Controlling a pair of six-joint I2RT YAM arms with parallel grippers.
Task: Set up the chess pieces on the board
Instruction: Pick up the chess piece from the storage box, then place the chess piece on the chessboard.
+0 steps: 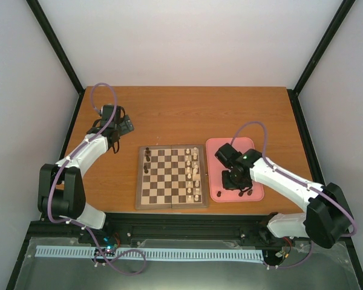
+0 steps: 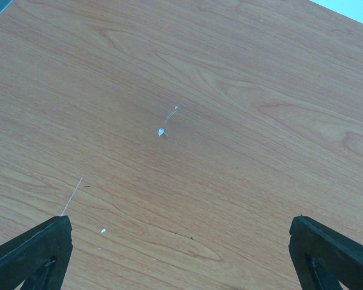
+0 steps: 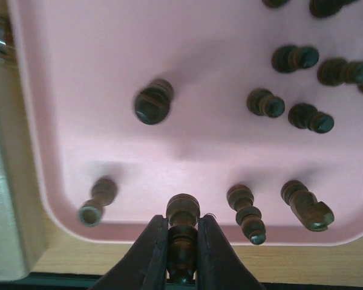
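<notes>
Pincer on right arm (image 3: 183,232) clamps tiny dark brown chess piece (image 3: 183,208); we should lift straight, clearing pink rounded tray (image 3: 78,90) rim.

Dark chess pieces (image 3: 265,103) lie toppled in a pink tray (image 3: 78,90) — a few stand on the board (image 1: 166,181).

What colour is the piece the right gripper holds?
Dark brown; the chess piece shows best in the right wrist view.

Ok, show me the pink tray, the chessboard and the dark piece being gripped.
pink tray (image 3: 91,78), right wrist view, bare floor of the tray.
chessboard (image 1: 168,180), top external view, a free square near its middle.
gripped dark piece (image 3: 183,237), right wrist view, mid-body of the piece.
</notes>
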